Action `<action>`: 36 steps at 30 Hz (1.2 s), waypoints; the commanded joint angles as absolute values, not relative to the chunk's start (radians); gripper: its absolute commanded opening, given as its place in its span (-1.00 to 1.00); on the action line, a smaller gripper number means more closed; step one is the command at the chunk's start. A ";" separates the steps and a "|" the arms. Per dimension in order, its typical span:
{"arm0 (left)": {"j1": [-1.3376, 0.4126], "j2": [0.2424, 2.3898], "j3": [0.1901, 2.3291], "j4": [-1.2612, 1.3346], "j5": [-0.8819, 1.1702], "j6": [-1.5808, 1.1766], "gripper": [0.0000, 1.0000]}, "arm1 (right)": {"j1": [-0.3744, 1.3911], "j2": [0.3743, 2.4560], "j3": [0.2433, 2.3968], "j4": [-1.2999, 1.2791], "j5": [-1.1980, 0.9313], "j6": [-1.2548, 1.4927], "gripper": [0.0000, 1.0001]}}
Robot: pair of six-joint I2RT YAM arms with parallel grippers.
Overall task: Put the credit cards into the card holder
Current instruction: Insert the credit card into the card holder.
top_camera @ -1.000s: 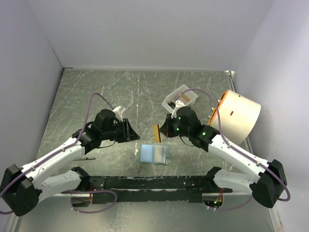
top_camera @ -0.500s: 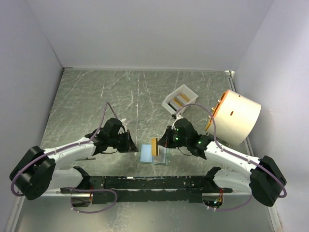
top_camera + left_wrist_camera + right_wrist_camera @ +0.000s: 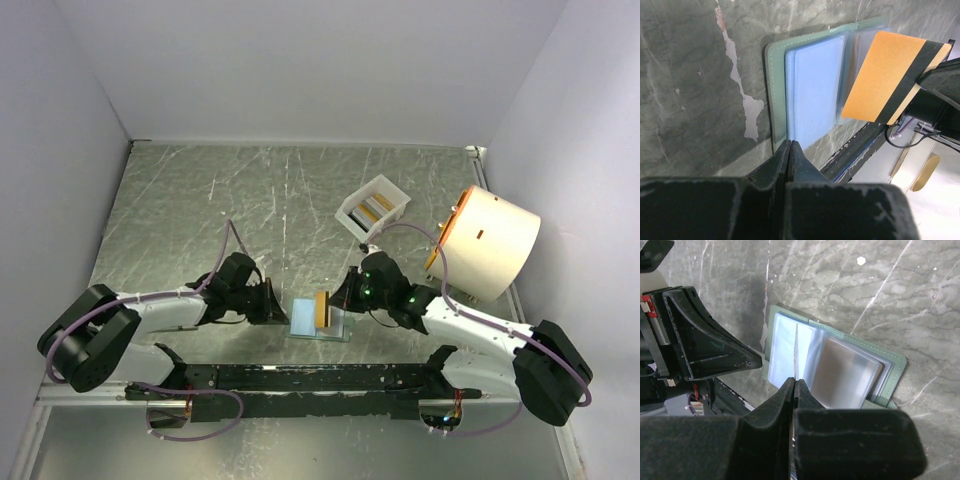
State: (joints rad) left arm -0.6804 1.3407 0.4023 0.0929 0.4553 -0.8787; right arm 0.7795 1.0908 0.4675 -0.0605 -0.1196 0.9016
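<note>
While the sage-green card holder point(image 3: 303, 318) lies open at 6 o'clock on the marbled table point(image 3: 200, 200), pale blue sleeves facing up, the right gripper point(image 3: 335, 303) at its 3 o'clock is clamped on a gold credit card point(image 3: 322, 308) with a dark stripe, held on edge over the sleeves. The left gripper point(image 3: 283, 310), at the holder's 9 o'clock, has its jaws pressed together, tips at the cover's edge; whether they pinch it is unclear. More cards point(image 3: 373, 207) sit in a white tray point(image 3: 352, 212) at 1 o'clock.

Marbled table point(image 3: 200, 200) in a white booth
I see its grey-green, white-veined top boxed by bare white walls point(image 3: 300, 70) on three sides, evenly lit, with a black rail point(image 3: 300, 378) along the near edge.
</note>
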 commanded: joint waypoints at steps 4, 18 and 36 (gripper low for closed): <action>-0.714 1.383 0.381 0.195 0.459 -0.899 -0.86 | 0.785 1.085 0.423 -0.004 -0.085 0.928 -1.00; -0.771 1.401 0.393 0.112 0.357 -0.886 -0.86 | 0.786 1.126 0.357 0.077 -0.076 0.950 -1.00; -0.793 1.354 0.427 -0.019 0.263 -0.853 -0.84 | 0.785 1.185 0.321 0.135 -0.091 0.998 -1.00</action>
State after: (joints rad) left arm -0.7849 1.3609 0.4168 0.0631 0.3344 -0.8871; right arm 0.7803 1.1660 0.3393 0.1162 -0.0898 0.9787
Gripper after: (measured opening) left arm 0.082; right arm 0.006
